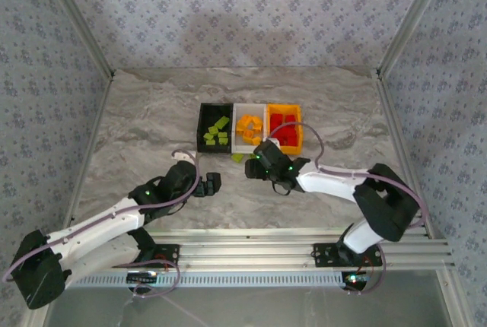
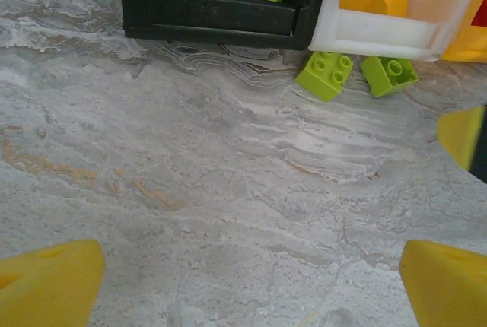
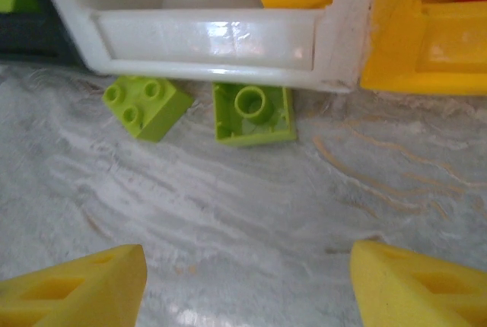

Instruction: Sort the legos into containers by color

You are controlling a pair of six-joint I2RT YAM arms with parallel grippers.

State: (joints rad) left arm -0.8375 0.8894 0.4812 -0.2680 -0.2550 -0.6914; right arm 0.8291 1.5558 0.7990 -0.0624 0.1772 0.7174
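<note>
At the table's middle: three open rectangular plastic bins stand side by side on the marble-patterned table (image 1: 137, 137): black bin (image 1: 202, 125), white bin (image 1: 249, 147), orange bin (image 1: 284, 108).
Sorted contents: lime green studded bricks (image 1: 219, 131) fill the black bin, orange-yellow bricks (image 1: 251, 125) the white bin, red bricks (image 1: 286, 135) the orange bin.
Loose pieces: two lime green bricks lie on the table just beside the white bin's near wall, the studs-up brick (image 3: 147, 105) and the overturned brick (image 3: 253, 114), seemingly underside up.
Right gripper (image 3: 247, 281): jaws released and empty; both loose pieces lie ahead of them, the overturned brick nearly centred.
Left gripper (image 2: 251, 281): jaws spread wide, holding nothing; the loose pieces lie ahead and to its right.
Step in hand: probably the right arm's approach to the last green pieces.
Next move: advance and lower until the fingers straddle one brick, clear of the bin wall, then carry it to the black bin.
</note>
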